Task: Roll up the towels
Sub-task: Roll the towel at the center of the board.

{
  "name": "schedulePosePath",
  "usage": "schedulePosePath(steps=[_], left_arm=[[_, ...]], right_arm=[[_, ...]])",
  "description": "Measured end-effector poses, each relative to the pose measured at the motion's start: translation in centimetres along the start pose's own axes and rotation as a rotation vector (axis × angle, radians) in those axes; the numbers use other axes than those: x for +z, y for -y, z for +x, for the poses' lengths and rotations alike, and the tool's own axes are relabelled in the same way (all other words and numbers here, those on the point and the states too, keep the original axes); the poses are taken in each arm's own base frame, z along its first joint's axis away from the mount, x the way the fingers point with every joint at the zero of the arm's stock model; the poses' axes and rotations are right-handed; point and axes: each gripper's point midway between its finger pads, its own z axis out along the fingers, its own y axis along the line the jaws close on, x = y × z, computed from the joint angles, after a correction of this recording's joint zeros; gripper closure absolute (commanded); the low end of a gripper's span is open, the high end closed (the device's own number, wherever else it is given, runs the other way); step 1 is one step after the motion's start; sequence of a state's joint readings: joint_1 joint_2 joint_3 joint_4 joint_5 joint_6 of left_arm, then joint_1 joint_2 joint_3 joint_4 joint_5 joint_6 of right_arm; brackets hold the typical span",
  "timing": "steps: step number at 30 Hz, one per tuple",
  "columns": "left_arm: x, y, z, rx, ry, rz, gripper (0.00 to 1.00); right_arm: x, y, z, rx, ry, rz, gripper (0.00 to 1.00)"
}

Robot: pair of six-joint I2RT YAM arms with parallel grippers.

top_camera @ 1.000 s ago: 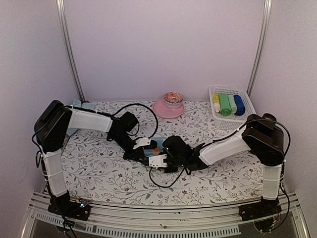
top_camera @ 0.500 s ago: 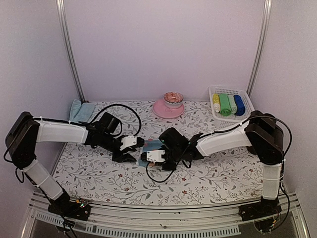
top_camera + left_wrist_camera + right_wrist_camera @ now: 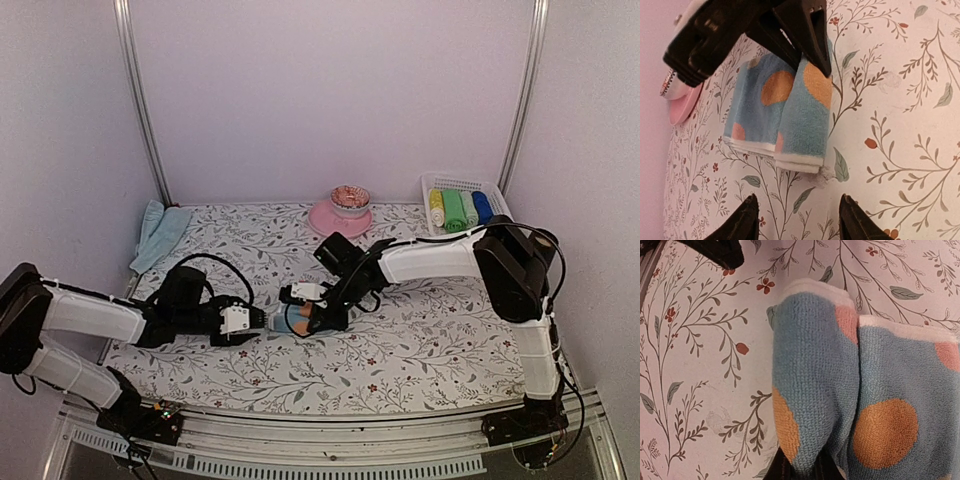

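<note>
A pale blue towel (image 3: 289,320) with orange and pink spots lies partly rolled on the floral tablecloth. In the left wrist view the towel (image 3: 785,115) shows two thick folds with white hems. My right gripper (image 3: 312,316) is shut on the towel's fold (image 3: 815,385), its dark fingers (image 3: 782,471) pinching it from above. My left gripper (image 3: 257,321) stands open just left of the towel, apart from it; its fingertips (image 3: 746,216) hold nothing. A second, plain teal towel (image 3: 160,230) lies at the back left corner.
A pink plate (image 3: 325,222) with a patterned bowl (image 3: 350,196) stands at the back centre. A white basket (image 3: 490,232) at the back right holds yellow, green and blue rolled cloths. Black cables trail from both wrists over the tablecloth (image 3: 430,345).
My left gripper opened, let go of the towel and drew back low to the left. My right gripper closed tighter on the fold and shifted left with it.
</note>
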State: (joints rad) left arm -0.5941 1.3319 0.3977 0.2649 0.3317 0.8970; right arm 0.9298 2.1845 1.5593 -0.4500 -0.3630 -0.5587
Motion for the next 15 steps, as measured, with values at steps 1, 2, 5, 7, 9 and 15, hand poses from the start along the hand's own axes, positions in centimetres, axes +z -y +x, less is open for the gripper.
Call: schedulePosePath(steps=[1, 2, 5, 7, 9, 15], left_arm=[[0.0, 0.2, 0.0, 0.029, 0.002, -0.015, 0.46], [0.1, 0.5, 0.0, 0.060, 0.002, -0.026, 0.46], [0.3, 2.1, -0.2, 0.148, 0.009, -0.037, 0.46], [0.5, 2.6, -0.5, 0.193, 0.013, -0.048, 0.46], [0.8, 2.4, -1.1, 0.229, 0.021, -0.071, 0.47], [2.4, 2.6, -1.8, 0.326, 0.007, -0.124, 0.49]], right_arm=[[0.0, 0.1, 0.0, 0.019, 0.001, -0.019, 0.91], [0.0, 0.1, 0.0, 0.037, 0.003, -0.039, 0.91], [0.0, 0.2, -0.2, 0.086, 0.007, -0.096, 0.91], [0.0, 0.3, -0.3, 0.118, 0.010, -0.132, 0.91], [0.0, 0.4, -0.3, 0.144, 0.011, -0.163, 0.91], [0.1, 0.2, -0.2, 0.195, 0.016, -0.236, 0.91]])
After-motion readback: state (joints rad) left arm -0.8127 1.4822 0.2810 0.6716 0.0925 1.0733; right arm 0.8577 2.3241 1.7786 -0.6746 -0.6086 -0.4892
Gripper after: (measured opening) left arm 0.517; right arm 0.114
